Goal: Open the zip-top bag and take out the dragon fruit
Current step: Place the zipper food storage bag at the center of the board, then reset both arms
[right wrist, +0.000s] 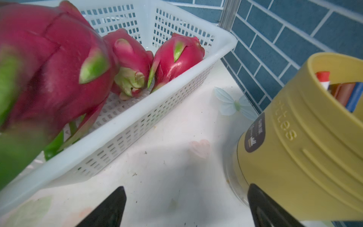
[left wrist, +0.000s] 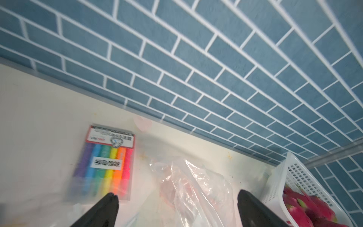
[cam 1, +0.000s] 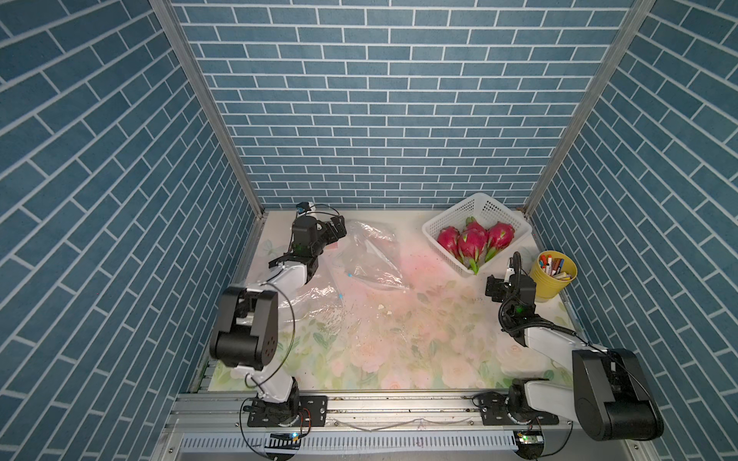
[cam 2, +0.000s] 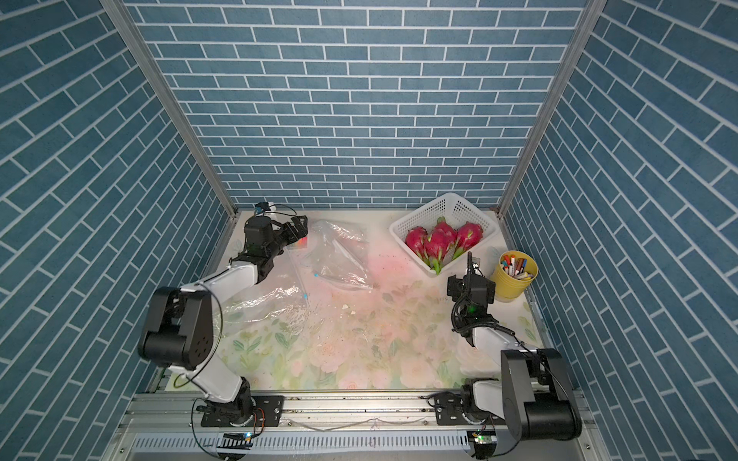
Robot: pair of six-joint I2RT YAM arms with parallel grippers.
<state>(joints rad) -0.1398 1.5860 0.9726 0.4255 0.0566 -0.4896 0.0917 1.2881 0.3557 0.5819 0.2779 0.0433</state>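
Yellow cup [cam 1: 548,288], basket [cam 1: 459,212] holding dragon fruit [cam 1: 473,240], highlighters [left wrist: 106,163]

Left fingers [left wrist: 106,208] and right fingers [right wrist: 112,208] wide apart, left arm [cam 1: 287,275] far forward.

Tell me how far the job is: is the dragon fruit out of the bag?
Done, it seems: the dragon fruit lies in the white basket, and the clear bag looks empty. In hand: nothing; the left claw is open by the bag, the right claw open beside the basket. Remaining: apparently nothing.
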